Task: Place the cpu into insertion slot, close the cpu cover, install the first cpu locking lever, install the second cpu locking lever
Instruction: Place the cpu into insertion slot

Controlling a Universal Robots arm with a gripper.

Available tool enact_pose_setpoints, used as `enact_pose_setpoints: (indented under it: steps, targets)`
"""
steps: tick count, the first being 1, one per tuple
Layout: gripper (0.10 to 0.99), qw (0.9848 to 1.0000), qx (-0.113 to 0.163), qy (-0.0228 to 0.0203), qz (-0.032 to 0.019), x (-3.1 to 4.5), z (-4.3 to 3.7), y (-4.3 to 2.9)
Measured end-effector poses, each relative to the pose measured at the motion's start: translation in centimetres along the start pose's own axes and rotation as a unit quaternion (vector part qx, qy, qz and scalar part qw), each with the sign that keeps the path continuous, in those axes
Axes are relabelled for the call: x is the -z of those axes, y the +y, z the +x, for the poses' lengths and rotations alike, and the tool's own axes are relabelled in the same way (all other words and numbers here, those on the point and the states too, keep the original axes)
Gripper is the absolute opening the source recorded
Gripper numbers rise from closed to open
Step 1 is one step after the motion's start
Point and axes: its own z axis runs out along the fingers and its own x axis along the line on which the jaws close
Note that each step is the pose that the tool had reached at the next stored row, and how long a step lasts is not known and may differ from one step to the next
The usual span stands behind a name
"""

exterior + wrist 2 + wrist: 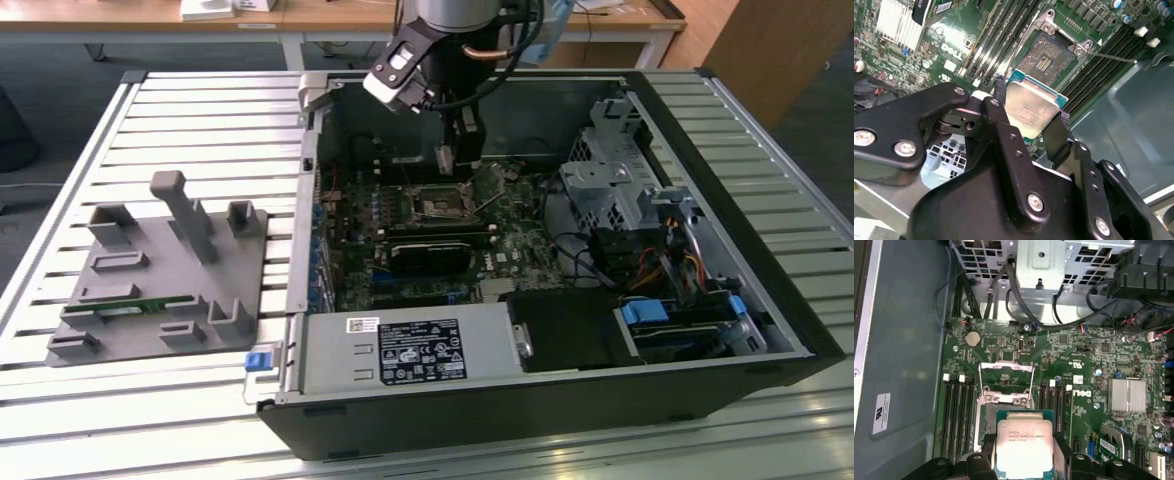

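Right, in the exterior view we have the arm [447, 30] reaching down into the open computer case [561, 420] lying on the slatted desk [200, 110]. Its fingers [461, 145] hang just above the green board, a touch to the far side of the insertion slot [441, 203]. A grey fixture [160, 280] sits well apart on the exterior view's left. Over to the second wrist view, and we get the grip itself: the two black fingers [1055, 135] are clamped on opposite edges of the cpu [1030, 107], its dull silver top turned toward us, held clear of the board. The slot [1046, 55] lies just past the chip's far edge, along the line the fingers point, with its dark pin-field bare and nothing seated in it. A thin locking lever [1114, 57] juts out beside one socket corner. Now the first wrist view: the cpu [1024, 445] sits between the fingers and partly hides the socket behind it. The cpu cover [1006, 368] stands raised on the socket's far side, so the way in looks open. We judge the chip's edges roughly square to the socket rim. What matters here is the gap: chip near the slot, offset to one side, not yet touching it.
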Motion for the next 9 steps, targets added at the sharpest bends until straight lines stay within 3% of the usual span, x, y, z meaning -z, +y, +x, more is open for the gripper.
enact_pose_setpoints:
  steps: [9]
  targets:
    - [0.537, 1.0000, 0.003, 0.0011, 0.0000, -0.82, 0.10, -0.09]
